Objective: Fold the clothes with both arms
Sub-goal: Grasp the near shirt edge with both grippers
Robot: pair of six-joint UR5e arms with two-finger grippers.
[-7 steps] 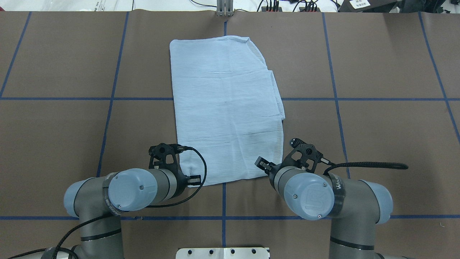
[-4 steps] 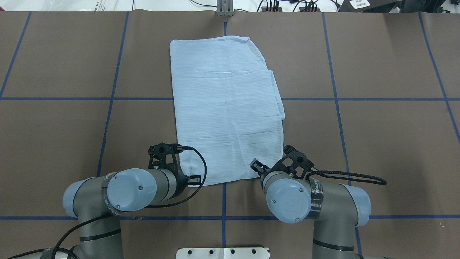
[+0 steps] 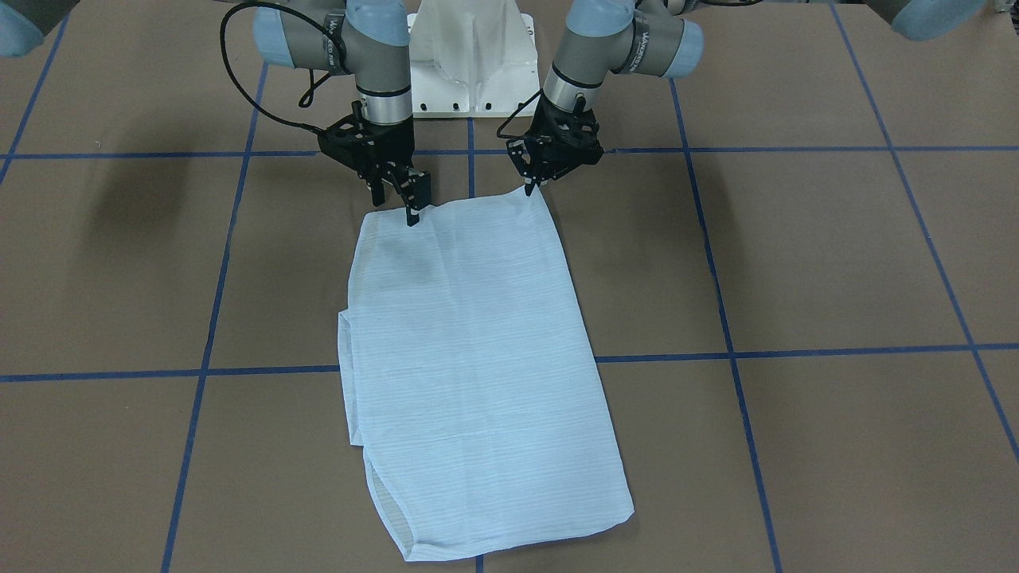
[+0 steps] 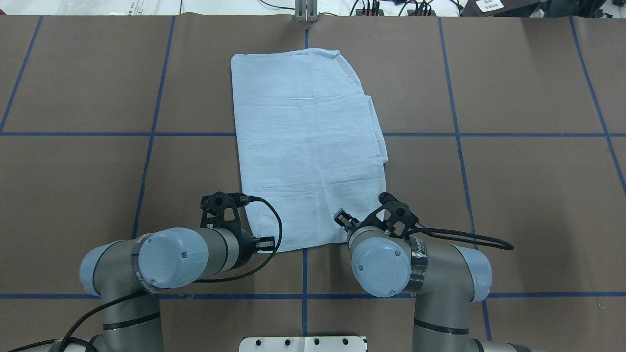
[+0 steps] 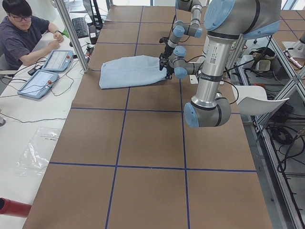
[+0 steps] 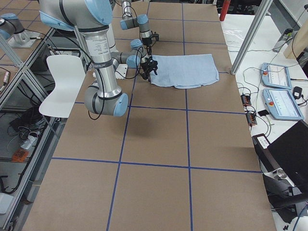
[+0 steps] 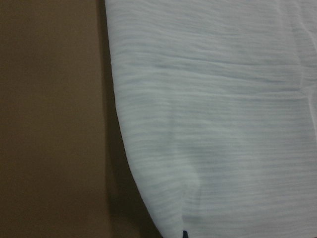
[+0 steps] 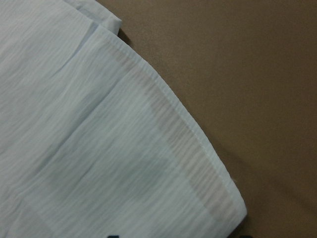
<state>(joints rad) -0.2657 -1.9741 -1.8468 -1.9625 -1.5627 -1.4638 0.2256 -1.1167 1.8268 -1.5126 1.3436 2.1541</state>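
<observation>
Overhead exterior view, left side first: the left arm (image 4: pixel 171 256) is reaching forward over the brown table (image 4: pixel 513 195), its wrist bending down at the near left corner of the shirt (image 4: pixel 308 146). From above the fingers are hiding beneath the wrist. In the front-facing view the left gripper (image 3: pixel 529 187) is pointing straight down onto that corner, and its fingers look drawn together on the cloth, which is rising to a small peak at the tips. In the left wrist view the fabric is puckering toward a dark fingertip (image 7: pixel 184 234) at the bottom edge. In the middle, the pale-blue shirt is lying flat, folded into a long panel whose length is running away from the robot. It is crossing a blue tape line (image 4: pixel 489 134), and an under-layer is poking out along its right edge. Farther right, the right gripper (image 3: pixel 407 205) is hanging over the near right corner of the shirt with its fingers apart, one finger lower and touching or nearly touching the cloth. The right wrist view is showing the shirt's hemmed corner lying between two dark tips at the bottom of the picture. The right arm (image 4: pixel 391 261) is bending in from the right, a black cable (image 4: pixel 464 237) looping out beside it.
</observation>
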